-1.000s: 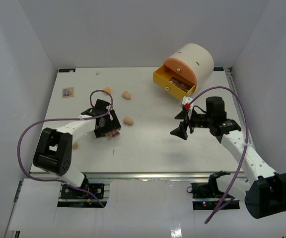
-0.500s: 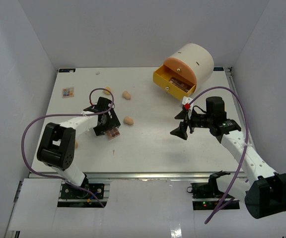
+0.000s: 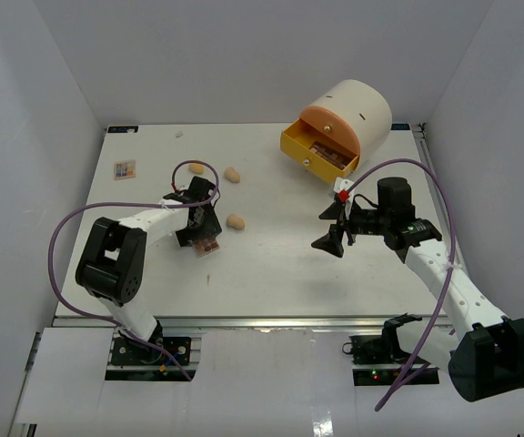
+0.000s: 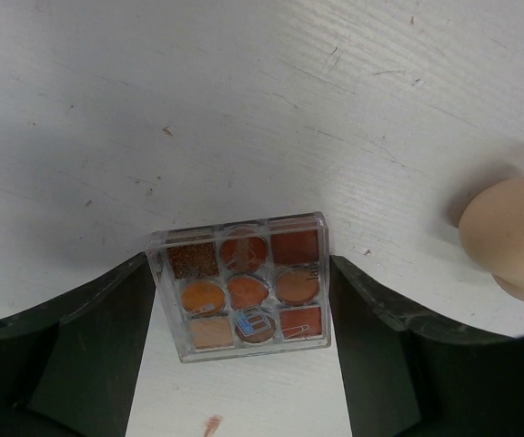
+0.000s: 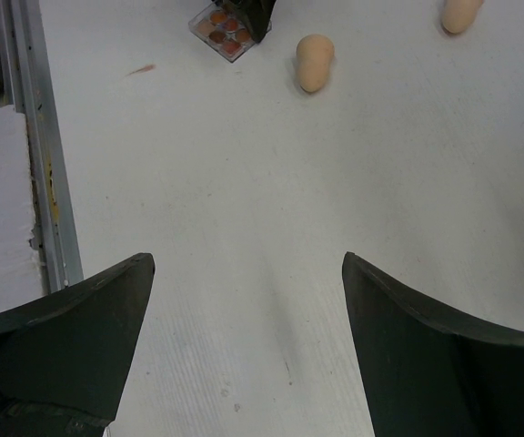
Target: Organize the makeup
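Left pincer [image 4: 241, 305] edged right, gripping flat palette [image 4: 242, 284]

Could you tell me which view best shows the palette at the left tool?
Left wrist view: the palette fills the centre, every pan distinct. The top view shows it tiny; the right wrist view, distant at its top edge.

— What sort of place is shown?
— A robotics lab cell, it seems: a white counter [image 3: 280, 273] is enclosed by plain white walls [image 3: 244, 64], and the left arm [image 3: 144, 221] and right arm [image 3: 444, 273] are bolted to an aluminium rail [image 3: 271, 321] at its near edge.
— What else is seen?
— Purple cables [image 3: 397, 162] are seen looped in the open.
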Robot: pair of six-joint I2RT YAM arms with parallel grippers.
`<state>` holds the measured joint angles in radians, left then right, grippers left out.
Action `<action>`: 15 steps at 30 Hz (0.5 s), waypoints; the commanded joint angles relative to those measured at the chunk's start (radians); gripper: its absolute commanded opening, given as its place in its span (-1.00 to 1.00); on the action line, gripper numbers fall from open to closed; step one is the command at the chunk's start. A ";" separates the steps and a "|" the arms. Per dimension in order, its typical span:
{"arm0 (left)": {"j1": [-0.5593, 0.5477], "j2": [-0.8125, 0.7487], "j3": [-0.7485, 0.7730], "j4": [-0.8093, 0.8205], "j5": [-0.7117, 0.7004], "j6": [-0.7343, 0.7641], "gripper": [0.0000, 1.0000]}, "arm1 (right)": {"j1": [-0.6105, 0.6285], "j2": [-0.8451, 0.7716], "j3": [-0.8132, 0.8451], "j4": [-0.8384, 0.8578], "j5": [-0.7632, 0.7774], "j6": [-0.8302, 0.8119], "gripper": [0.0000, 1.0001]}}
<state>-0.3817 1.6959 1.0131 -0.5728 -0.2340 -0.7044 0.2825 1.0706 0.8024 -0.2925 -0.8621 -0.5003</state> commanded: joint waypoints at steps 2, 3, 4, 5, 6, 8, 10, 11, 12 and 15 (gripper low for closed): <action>-0.008 0.028 -0.007 -0.013 0.065 -0.011 -0.20 | -0.003 -0.021 0.014 0.004 -0.031 0.000 0.80; -0.008 0.021 -0.005 -0.012 0.073 -0.008 -0.26 | -0.003 -0.021 0.014 0.004 -0.031 0.000 0.81; -0.008 0.006 0.000 -0.011 0.093 -0.002 -0.43 | -0.003 -0.022 0.015 0.004 -0.030 0.000 0.80; -0.008 -0.009 0.008 -0.009 0.113 0.009 -0.61 | -0.003 -0.024 0.015 0.004 -0.028 0.000 0.80; -0.009 -0.023 0.015 -0.004 0.148 0.023 -0.80 | -0.004 -0.026 0.015 0.004 -0.027 0.000 0.80; -0.009 -0.063 0.033 0.004 0.229 0.063 -0.99 | -0.008 -0.033 0.014 0.003 -0.023 -0.001 0.80; -0.009 -0.102 0.058 0.019 0.320 0.103 -1.00 | -0.012 -0.040 0.015 0.004 -0.016 -0.001 0.80; -0.009 -0.133 0.067 0.031 0.358 0.118 -1.00 | -0.018 -0.044 0.015 0.005 -0.009 -0.001 0.81; -0.009 -0.152 0.073 0.059 0.405 0.131 -1.00 | -0.026 -0.048 0.016 0.007 -0.005 0.000 0.81; -0.009 -0.231 0.077 0.187 0.536 0.137 -1.00 | -0.053 -0.066 0.019 0.010 -0.002 0.004 0.81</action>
<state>-0.3871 1.6142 1.0361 -0.5509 0.0648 -0.6099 0.2628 1.0423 0.8024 -0.2928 -0.8628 -0.5002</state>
